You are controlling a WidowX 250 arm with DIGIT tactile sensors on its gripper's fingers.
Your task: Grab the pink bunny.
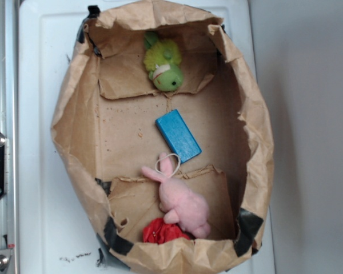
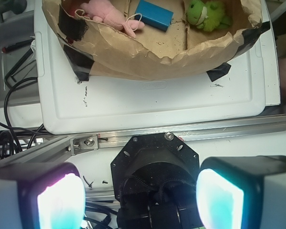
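Gripper (image 2: 140, 193) fingers (image 2: 59, 198) spread wide apart; seemingly holding nothing.

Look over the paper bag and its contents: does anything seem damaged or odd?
The paper bag has its top cut away, with crumpled, torn walls patched with black tape. The pink bunny lies half across a loose flap, against a red cloth lump.

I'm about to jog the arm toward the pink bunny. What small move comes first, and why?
Probably advance the gripper toward the paper bag before descending. Its fingers look spread, nothing between them, and it sits back over the black mount, outside the bag. The pink bunny lies inside, between the blue block and a red cloth.
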